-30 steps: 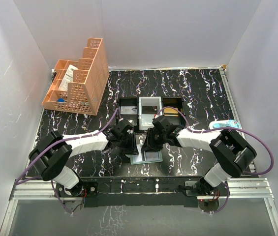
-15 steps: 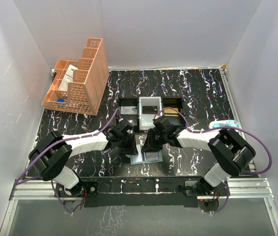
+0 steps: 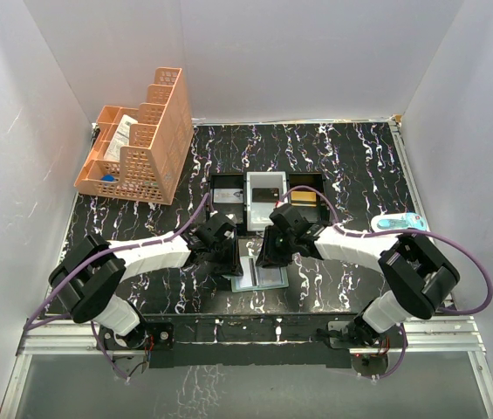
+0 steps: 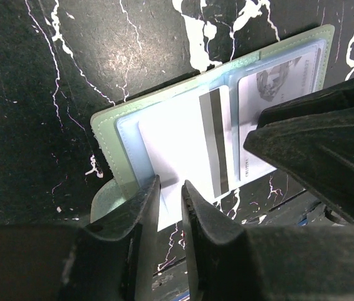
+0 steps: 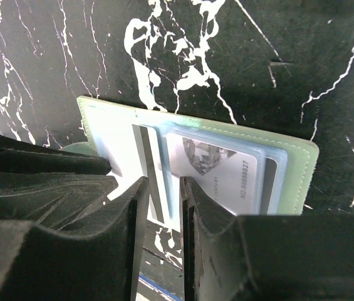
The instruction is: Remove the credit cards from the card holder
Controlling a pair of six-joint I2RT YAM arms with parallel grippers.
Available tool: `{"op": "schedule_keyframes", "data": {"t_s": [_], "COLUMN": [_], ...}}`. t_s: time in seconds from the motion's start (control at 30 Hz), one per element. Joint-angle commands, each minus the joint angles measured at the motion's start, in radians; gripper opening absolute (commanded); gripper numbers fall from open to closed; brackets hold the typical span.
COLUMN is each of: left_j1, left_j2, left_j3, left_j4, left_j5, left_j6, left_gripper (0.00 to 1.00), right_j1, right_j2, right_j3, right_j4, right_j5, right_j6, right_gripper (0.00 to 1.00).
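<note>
Left pincer (image 4: 170, 185) meets right pincer (image 5: 164, 183) over marbled table (image 3: 351, 166) between white walls (image 3: 316, 61).

Setting: robot test cell in a lab. An enclosure of plain white panel walls (image 3: 316, 52) boxes in a black, white-veined marble-pattern tabletop (image 3: 359, 166). Silver aluminium extrusion rails (image 3: 442, 327) cross the near edge by the bases of the black-and-white left arm (image 3: 150, 253) and right arm (image 3: 351, 247), with exposed purple cables (image 3: 489, 284).
</note>
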Motion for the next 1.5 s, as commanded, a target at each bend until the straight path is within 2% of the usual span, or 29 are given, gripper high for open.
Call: {"op": "schedule_keyframes", "data": {"t_s": [0.0, 0.47, 0.73, 0.87, 1.03, 1.17, 1.3, 1.47], "left_j1": [-0.004, -0.005, -0.005, -0.004, -0.004, -0.004, -0.005, -0.004], "left_j2": [-0.003, 0.028, 0.052, 0.050, 0.047, 0.048, 0.054, 0.053], "left_j3": [-0.006, -0.087, -0.121, -0.123, -0.122, -0.111, -0.093, -0.072], "left_j4": [-0.070, -0.053, -0.029, -0.033, -0.040, -0.056, -0.066, -0.093], "left_j5": [-0.012, -0.034, -0.026, -0.032, -0.037, -0.043, -0.037, -0.052], "left_j6": [0.029, -0.004, -0.018, -0.017, -0.015, -0.005, 0.009, 0.019], "left_gripper": [0.19, 0.11, 0.06, 0.06, 0.05, 0.05, 0.04, 0.04], "right_j1": [0.022, 0.107, 0.126, 0.126, 0.119, 0.076, 0.019, -0.033], "right_j2": [-0.027, 0.049, 0.096, 0.092, 0.071, 0.038, -0.003, -0.008], "right_j3": [0.075, 0.154, 0.141, 0.115, 0.110, 0.059, -0.044, -0.124], "right_j4": [-0.075, -0.180, -0.126, -0.052, -0.044, 0.053, 0.252, 0.420], "right_j5": [0.085, 0.204, 0.148, 0.089, 0.086, -0.028, -0.213, -0.344], "right_j6": [-0.041, -0.043, -0.041, -0.030, -0.030, -0.039, -0.018, 0.051], "right_gripper": [0.25, 0.25, 0.26, 0.23, 0.21, 0.18, 0.13, 0.01]}}
